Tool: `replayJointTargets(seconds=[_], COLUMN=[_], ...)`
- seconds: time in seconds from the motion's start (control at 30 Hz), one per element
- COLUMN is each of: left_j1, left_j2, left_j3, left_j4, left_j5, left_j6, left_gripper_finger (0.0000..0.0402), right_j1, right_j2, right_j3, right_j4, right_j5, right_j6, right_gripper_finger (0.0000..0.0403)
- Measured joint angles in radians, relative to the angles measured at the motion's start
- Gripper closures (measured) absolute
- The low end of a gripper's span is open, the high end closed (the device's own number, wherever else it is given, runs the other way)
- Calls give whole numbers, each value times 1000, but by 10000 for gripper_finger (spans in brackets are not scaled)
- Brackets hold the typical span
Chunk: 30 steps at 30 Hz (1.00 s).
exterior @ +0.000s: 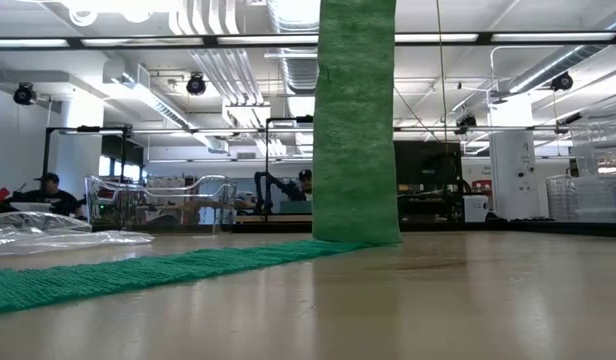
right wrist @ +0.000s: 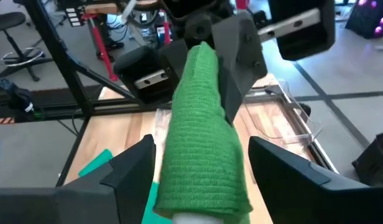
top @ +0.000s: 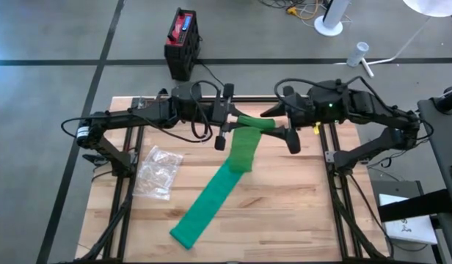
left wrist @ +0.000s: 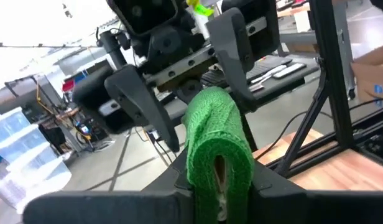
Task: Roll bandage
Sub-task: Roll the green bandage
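Left tool (top: 224,116) clamped tight on the rolled end of the green bandage (top: 241,150), held up over the far middle of the worktop (top: 299,213). Right tool (top: 282,121) just to the right, fingers (right wrist: 132,171) spread wide either side of the roll and not gripping. Loose tail hanging down from the roll, then lying flat across the wood toward the near left edge.

Risks, left to right:
- Clear plastic wrapper (top: 158,170) on the left of the worktop, just beside the flat tail. Could get dragged along if the tail sweeps sideways while being wound.
- Only the left tool holding. Likely slip or loosening of the wound layers if that grip eases before the right tool closes.
- Long slack tail. Probable twisting or crooked winding if turned without tension, giving a cone instead of a neat roll.
- Right fingers close to the left ones. Possible knock between the two when closing in.

Writing: nothing readable on bandage or wrapper. Red and black box (top: 182,40) on the floor beyond the far edge carries a label, too small to read.
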Motion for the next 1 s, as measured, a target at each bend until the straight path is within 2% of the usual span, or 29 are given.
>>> replayJointTargets(seconds=[0.27,0.47,0.73,0.9,1.0], left_j1=[-5,-7,-7,-4,12], left_j2=[-4,-4,-4,-5,-7], left_j3=[0,0,0,0,0], left_j4=[-5,-10,-3,-5,-1], left_j5=[-12,-13,-4,0,2], left_j6=[92,80,-118,-326,-435], left_gripper_finger=[365,357,273,213,179], right_j1=[-21,-23,-23,-23,-22], right_j2=[7,6,6,6,7], right_j3=[-2,-5,-6,-7,-7], right_j4=[-1,-7,1,1,7], right_j5=[-6,-5,49,70,126], right_j6=[44,16,-73,-118,-155], right_gripper_finger=[209,273,354,358,356])
